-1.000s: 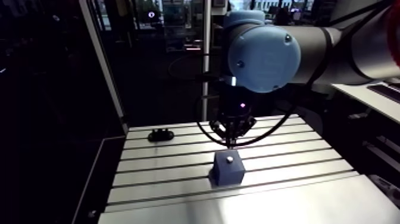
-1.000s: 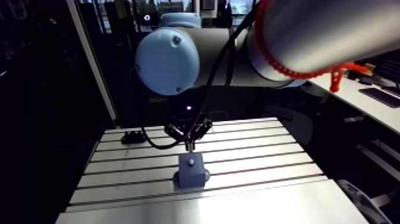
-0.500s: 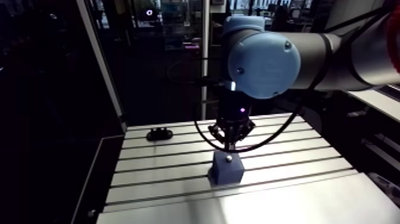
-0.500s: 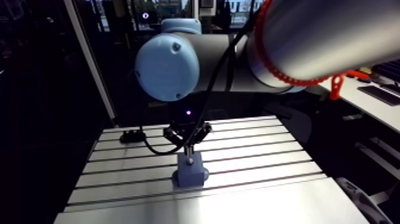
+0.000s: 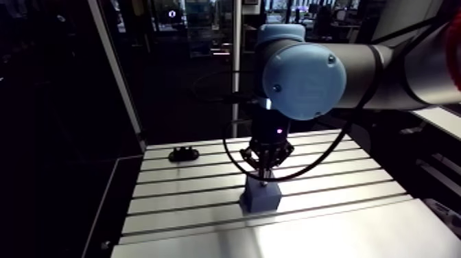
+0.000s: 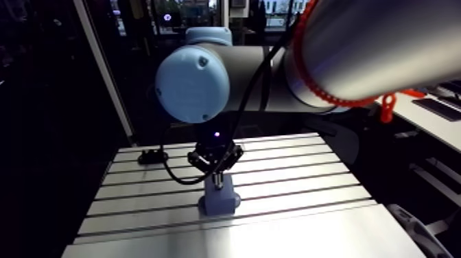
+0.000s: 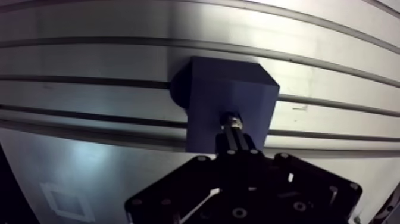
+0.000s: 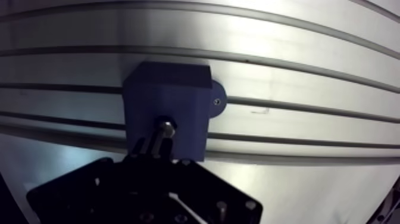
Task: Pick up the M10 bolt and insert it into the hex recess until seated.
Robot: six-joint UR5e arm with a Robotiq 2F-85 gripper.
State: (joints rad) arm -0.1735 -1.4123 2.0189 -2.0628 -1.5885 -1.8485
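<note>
My jaws are closed on nothing, just above the M10 bolt point(image 8: 164, 127). Its hex head sticks out just past their tips. Straight under the tips sits a dark blue block point(image 7: 231, 95), and in the wrist view the bolt head lies over the middle of the block's top face. The bolt sits in the block.

The block stands on the slotted aluminium worktop point(image 7: 89, 59), across one of the grooves that run crosswise ahead of my jaws. A round ear with a small screw point(image 8: 215, 101) juts from the foot of the block on one side, flat on the worktop.

In the arm view my wrist points straight down and the tips of my jaws are right at the block's top, with the bolt in the block beneath them. Well apart from my jaws, off to one side and farther back near the worktop's far edge, lies a small black part point(image 5: 184, 154); I cannot make out what it is.
</note>
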